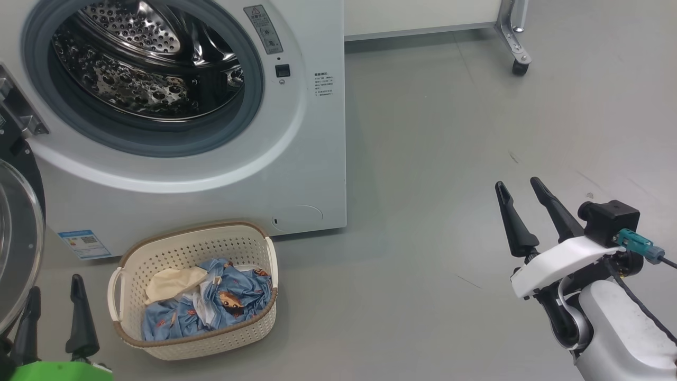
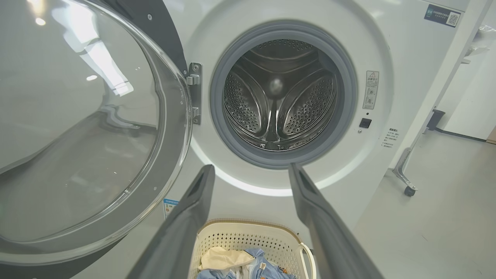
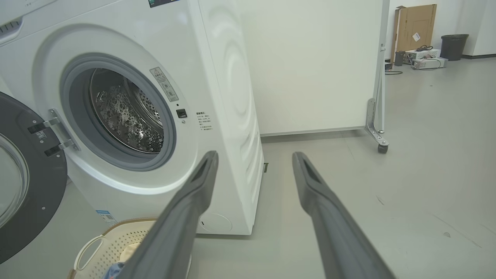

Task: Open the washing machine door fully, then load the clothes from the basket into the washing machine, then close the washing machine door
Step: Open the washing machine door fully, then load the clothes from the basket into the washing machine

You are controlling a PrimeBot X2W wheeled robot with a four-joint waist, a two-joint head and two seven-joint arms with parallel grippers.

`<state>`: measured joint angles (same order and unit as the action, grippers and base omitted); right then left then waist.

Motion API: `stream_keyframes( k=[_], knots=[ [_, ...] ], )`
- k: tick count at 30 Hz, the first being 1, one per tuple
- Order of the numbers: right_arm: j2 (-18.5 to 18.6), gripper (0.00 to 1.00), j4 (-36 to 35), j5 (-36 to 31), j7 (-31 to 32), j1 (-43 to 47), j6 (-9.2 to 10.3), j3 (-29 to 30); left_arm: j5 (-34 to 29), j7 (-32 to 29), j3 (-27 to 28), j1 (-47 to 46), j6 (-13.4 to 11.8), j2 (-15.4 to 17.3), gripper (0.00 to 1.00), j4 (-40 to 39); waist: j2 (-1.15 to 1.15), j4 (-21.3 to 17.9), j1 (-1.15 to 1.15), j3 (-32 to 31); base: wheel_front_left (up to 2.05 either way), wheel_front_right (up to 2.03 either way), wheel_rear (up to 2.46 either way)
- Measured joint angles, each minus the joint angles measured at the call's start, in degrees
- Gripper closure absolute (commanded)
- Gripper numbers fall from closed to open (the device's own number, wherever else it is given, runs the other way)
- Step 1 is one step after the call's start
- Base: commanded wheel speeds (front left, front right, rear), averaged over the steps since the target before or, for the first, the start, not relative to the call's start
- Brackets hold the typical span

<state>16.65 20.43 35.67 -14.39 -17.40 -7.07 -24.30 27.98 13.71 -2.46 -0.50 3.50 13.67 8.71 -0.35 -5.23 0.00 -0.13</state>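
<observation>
There it was: the door (image 2: 81,135) stood swung wide to the hinge side of the washing machine (image 1: 301,159), and the drum (image 2: 279,97) looked bare and shiny, with nothing in it that I could see. By my reckoning the opening step was done and loading was the step in hand, with not one piece put in yet.

The basket (image 1: 193,246) sat on the floor right in front of the washing machine, just below its round opening. The clothes (image 1: 227,299) lay heaped inside it, blue printed fabric with a cream piece on top toward the door side.

My left claw (image 1: 55,286) hung in front of the washing machine, beside the basket on the door side, fingers spread wide and pinching nothing. My right claw (image 1: 517,183) was well off past the washing machine's other corner, spread just as wide and empty too.

The next move, as I judged it: left claw down into the basket, close on a bunch of fabric, lift clear of the rim and carry it up into the drum. The door stood close by that arm, so the path would need care.
</observation>
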Motion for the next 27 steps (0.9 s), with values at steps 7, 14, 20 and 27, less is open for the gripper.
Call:
stream_keyframes(
  k=[7, 14, 20, 27],
  knots=[
    [-0.1, 0.00, -0.2, -0.3, 0.0, 0.8, 0.00, 0.1, 0.0, 0.0, 0.1, 0.8, -0.2, -0.7, 0.00, -0.8, 0.00, 0.4, 0.00, 0.1, 0.00, 0.00, 0.00],
    [-0.2, 0.00, -0.3, -0.3, 0.0, 0.8, 0.00, 0.1, -0.2, 0.0, 0.3, 0.8, -0.5, -0.7, 0.00, -1.2, 0.00, 0.8, 0.00, 0.1, 0.00, 0.00, 0.00],
    [-0.3, 0.00, -0.4, -0.3, 0.0, 0.9, -0.01, 0.1, -0.3, 0.0, 0.5, 0.8, -1.2, -0.7, 0.00, -1.3, 0.00, 1.0, 0.00, 0.1, 0.03, -0.03, 0.00],
    [-0.4, 0.00, -0.5, -0.3, 0.0, 1.0, 0.00, 0.2, -0.3, 0.5, 0.7, 0.9, -1.3, -0.7, 0.00, -1.4, 0.00, 1.1, 0.00, 0.1, 0.30, -0.30, 0.00]
  ],
)
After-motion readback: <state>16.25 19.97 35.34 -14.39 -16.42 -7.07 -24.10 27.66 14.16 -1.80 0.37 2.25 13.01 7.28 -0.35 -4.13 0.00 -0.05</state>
